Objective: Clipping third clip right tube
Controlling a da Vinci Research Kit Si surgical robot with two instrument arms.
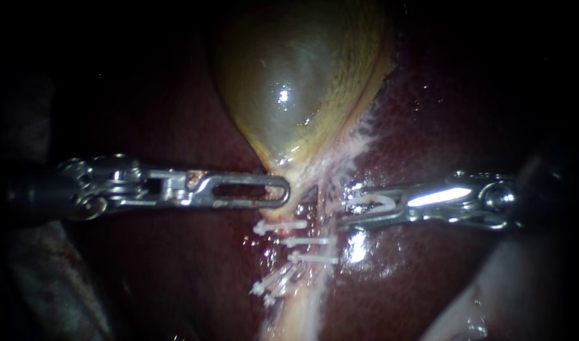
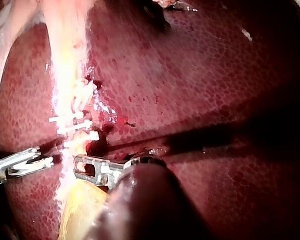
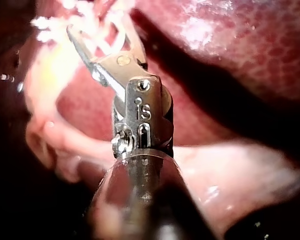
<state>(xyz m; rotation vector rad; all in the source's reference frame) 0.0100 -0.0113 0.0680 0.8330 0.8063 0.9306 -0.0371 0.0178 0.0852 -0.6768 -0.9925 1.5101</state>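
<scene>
The yellow-green gallbladder (image 1: pixel 295 88) narrows to a neck at mid-view. My left instrument (image 1: pixel 284 189) comes in level, its slotted jaws shut on that neck; the left wrist view shows them (image 2: pixel 80 167) beside the yellow tissue. Below the neck a pale tube strand (image 1: pixel 302 303) runs down, crossed by three white clips (image 1: pixel 306 241) and a further cluster (image 1: pixel 273 284). My right instrument (image 1: pixel 343 213) has its jaws open with a white clip seated between them, tips just right of the strand above the top clip. The right wrist view shows the same open V (image 3: pixel 97 25).
Dark red liver (image 1: pixel 175 271) lies on both sides of the strand, wet and glinting on the right (image 1: pixel 358 249). Pale fatty tissue (image 1: pixel 466 316) sits at the lower right. Grey cloth (image 1: pixel 43 284) shows at the lower left.
</scene>
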